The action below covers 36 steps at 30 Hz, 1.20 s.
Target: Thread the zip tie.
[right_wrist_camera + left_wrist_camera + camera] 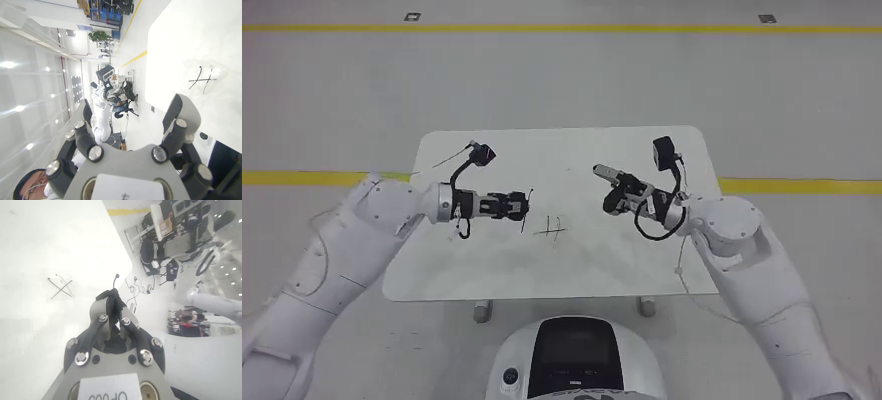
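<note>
the left gripper [113, 297], over the bench [542, 150] at about 10 o'clock from the middle, is pressed together on a black zip tie [115, 283]. a short length and the square head stand out beyond the fingertips, the tail end sticks out on the other side, and the middle is hidden between the pads. that arm reaches in level from the 9 o'clock side, wrist rolled so the tie crosses the gripper. the tie looks light, thin and springy, with slick plastic that could twist or slide in a loose pinch, so a firm hold close behind the head seems best, leaving the slot free. toward 6 o'clock of the bench's middle lie the loose ties [550, 229], crossed over one another. at about 2 o'clock from them the right gripper [604, 188] hangs spread wide and holding nothing, its arm bent in from the 3 o'clock side and facing the left one. it would likely need the tail near its tip.
</note>
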Motion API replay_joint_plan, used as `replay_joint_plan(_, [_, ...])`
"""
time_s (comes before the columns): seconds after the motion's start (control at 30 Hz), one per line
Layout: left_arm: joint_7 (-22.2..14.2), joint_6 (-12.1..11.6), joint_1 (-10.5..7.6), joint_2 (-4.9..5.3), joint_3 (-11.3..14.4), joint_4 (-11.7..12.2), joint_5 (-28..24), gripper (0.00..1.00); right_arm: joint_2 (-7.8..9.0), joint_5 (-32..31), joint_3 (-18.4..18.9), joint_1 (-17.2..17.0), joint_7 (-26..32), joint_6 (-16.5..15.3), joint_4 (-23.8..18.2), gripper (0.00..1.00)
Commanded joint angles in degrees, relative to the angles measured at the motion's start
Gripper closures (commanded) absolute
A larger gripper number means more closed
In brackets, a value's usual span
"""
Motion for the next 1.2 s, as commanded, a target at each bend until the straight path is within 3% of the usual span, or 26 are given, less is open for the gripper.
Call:
replay_joint_plan(0.0, [0.05, 0.00, 0.01, 0.00, -0.03, 0.02, 0.06, 1.00, -0.01, -0.10, 0.16, -0.26, -0.12, 0.00, -0.17, 0.00])
replay_joint_plan(0.17, [0.05, 0.00, 0.01, 0.00, -0.03, 0.02, 0.06, 1.00, -0.05, 0.51, 0.07, -0.42, -0.04, 0.00, -0.08, 0.00])
replay_joint_plan(0.27, [2.31, 0.00, 0.24, 0.00, 0.24, -1.36, 4.33, 1.00, -0.54, 9.37, -0.72, 0.38, 1.80, 0.00, 2.09, 0.00])
replay_joint_plan(0.37, [5.00, 0.15, 0.54, 0.18, 0.18, -2.67, 10.50, 1.00, -0.62, 15.13, -3.67, 3.88, 3.83, 0.00, 6.24, 0.00])
replay_joint_plan(0.47, [7.42, 0.53, 1.06, 0.41, -0.07, -4.06, 15.85, 1.00, -0.24, 20.81, -8.24, 8.35, 5.11, 0.00, 11.11, 0.00])
replay_joint_plan(0.63, [11.26, 1.53, 2.44, 0.75, -0.30, -7.34, 24.25, 1.00, 1.12, 30.84, -19.13, 17.75, 3.89, 0.00, 18.63, 0.00])
replay_joint_plan(0.7, [11.64, 1.73, 3.11, 0.80, -0.23, -8.18, 24.77, 1.00, 1.66, 35.40, -23.74, 21.07, 2.74, 0.00, 20.22, 0.00])
replay_joint_plan(0.73, [11.12, 0.00, 3.23, 0.79, -0.20, -8.72, 23.40, 1.00, 1.76, 35.97, -24.44, 21.68, 2.39, 0.00, 20.36, 0.00])
replay_joint_plan(1.03, [11.06, 0.00, 3.33, 0.78, -0.33, -8.93, 21.90, 1.00, 1.76, 35.97, -24.44, 21.68, 2.39, 0.00, 20.36, 0.00])
replay_joint_plan(1.17, [12.72, 0.53, 4.03, 0.85, 0.22, -10.45, 28.24, 1.00, 1.60, 39.67, -26.89, 21.35, 1.24, 0.00, 22.87, 0.00])
